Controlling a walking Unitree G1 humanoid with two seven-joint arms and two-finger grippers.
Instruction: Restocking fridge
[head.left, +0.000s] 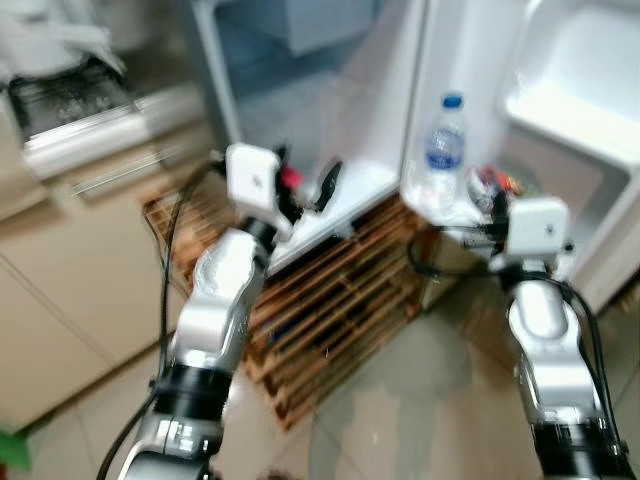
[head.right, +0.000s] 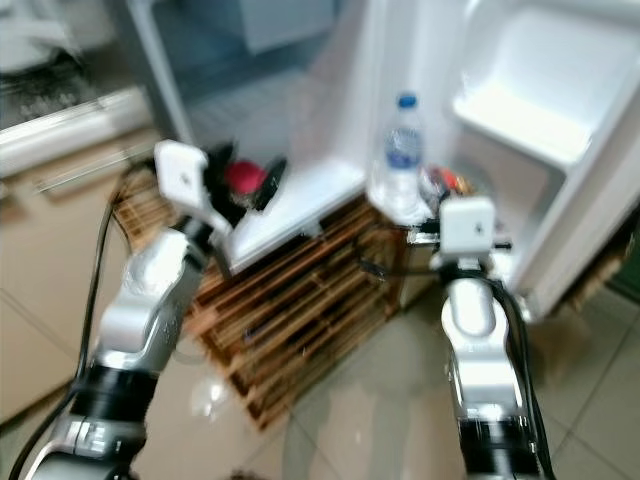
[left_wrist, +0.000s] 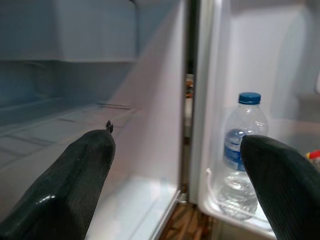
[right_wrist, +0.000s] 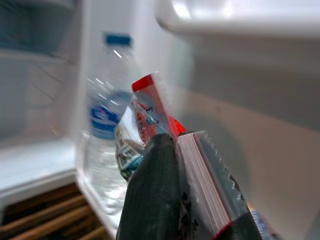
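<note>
Nearest us, the right gripper (right_wrist: 200, 200) is clamped on a red-and-white packet (right_wrist: 150, 112), at the fridge door shelf (head.left: 445, 215) beside a bottle (head.left: 442, 150). We see the left gripper (left_wrist: 175, 165) spread wide, empty, facing the open fridge (left_wrist: 75, 75). Wooden pallet (head.left: 340, 300) beneath, on tiled floor (head.left: 420, 400).

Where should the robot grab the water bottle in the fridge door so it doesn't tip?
Probably around the middle of the water bottle, near its blue label, coming from the open front of the door shelf. It stands upright, its body is round and even there, and the fridge door backs it. The left hand is open and already faces it.
</note>
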